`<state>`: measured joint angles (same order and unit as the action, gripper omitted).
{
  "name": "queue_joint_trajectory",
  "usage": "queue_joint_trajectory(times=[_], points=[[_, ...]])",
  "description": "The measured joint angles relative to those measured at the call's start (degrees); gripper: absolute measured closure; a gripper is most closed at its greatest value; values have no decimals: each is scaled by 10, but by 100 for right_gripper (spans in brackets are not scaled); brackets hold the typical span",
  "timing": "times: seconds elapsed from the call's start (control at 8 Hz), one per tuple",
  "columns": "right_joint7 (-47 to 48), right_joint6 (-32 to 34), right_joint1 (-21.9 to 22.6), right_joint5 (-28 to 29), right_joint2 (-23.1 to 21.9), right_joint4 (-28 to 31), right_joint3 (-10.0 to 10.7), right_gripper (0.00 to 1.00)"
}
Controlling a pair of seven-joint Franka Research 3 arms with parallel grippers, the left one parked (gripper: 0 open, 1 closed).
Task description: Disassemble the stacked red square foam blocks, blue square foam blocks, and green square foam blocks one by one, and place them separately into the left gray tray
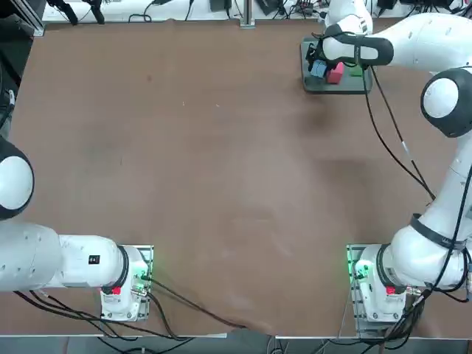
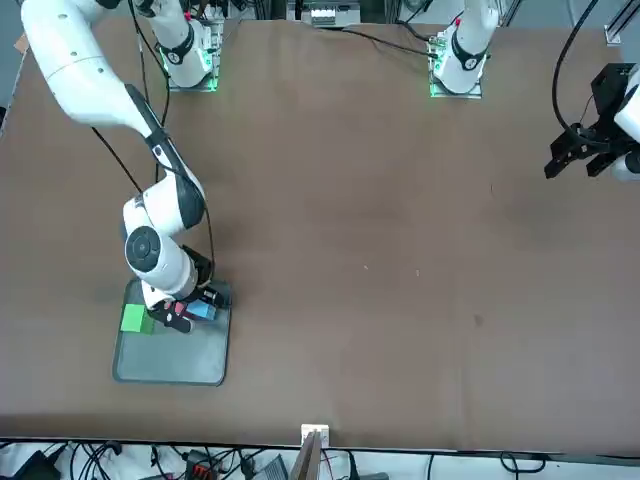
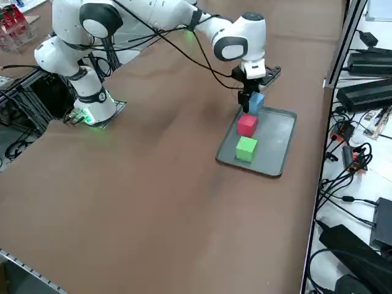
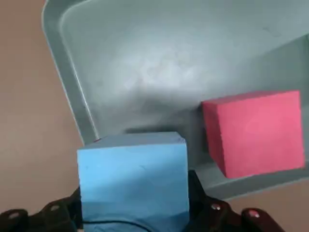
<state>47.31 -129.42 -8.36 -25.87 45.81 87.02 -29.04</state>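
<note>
In the right wrist view, the blue cube [image 4: 135, 186] is held between the fingers of the right gripper [image 4: 135, 188], which are set wide against its two opposite sides. The red cube [image 4: 258, 135] is seen apart from it on the tray [image 4: 159, 58], with a strip of bare tray between them; whether the blue cube's underside is touching the tray cannot be told. In the right side view, the three cubes are spread in a loose row, the green cube [image 3: 246, 149] at the far end from the gripper, with red between. The stack is thus already taken apart, and the last placing is judged to be in hand. In the front view, a wide bare stretch of tray is left beside the row, but the blue cube is near the rim. In the top view, the cubes are partly covered by the arm [image 1: 413, 48]. For the next move, the blue cube should be settled flat, the fingers parted gently, and the gripper lifted straight up, so that neither the rim nor the red cube is nudged.
</note>
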Motion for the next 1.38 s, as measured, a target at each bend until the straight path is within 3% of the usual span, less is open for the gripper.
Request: queue_joint_trajectory(times=[0.5, 0.62, 0.75, 1.38], points=[[0, -9, 1, -1, 9, 1, 0, 19], [0, -14, 1, -1, 14, 2, 0, 6], [0, -18, 1, -2, 17, 2, 0, 0], [0, 1, 1, -2, 9, -1, -2, 0]])
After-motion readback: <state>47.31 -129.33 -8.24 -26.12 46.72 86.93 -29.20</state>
